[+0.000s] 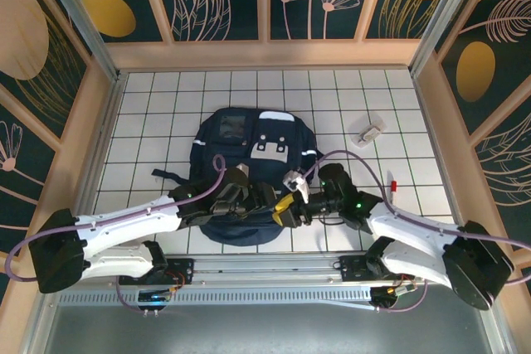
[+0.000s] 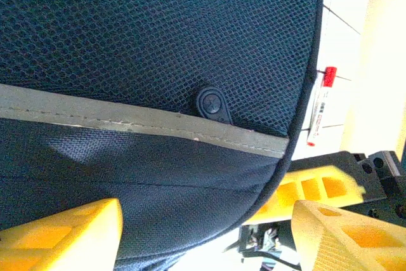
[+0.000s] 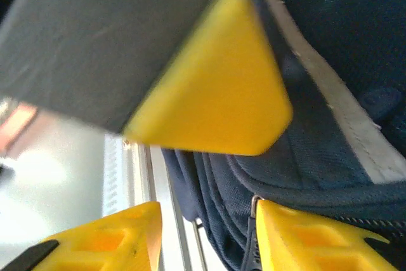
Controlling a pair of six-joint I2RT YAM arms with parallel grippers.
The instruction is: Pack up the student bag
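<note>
At the near end of the student bag (image 1: 249,134), which lies mid-tabletop (image 1: 166,97) with its long axis running away from the arms, the left tool (image 2: 208,211) and right tool (image 3: 208,211) gape open side by side, equally close.

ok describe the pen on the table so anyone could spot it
Start at the big navy student bag mid-table and look right. The pen lies flat on the white tiles, slim, white, red-capped, unlike the stubby pale object farther back.
</note>
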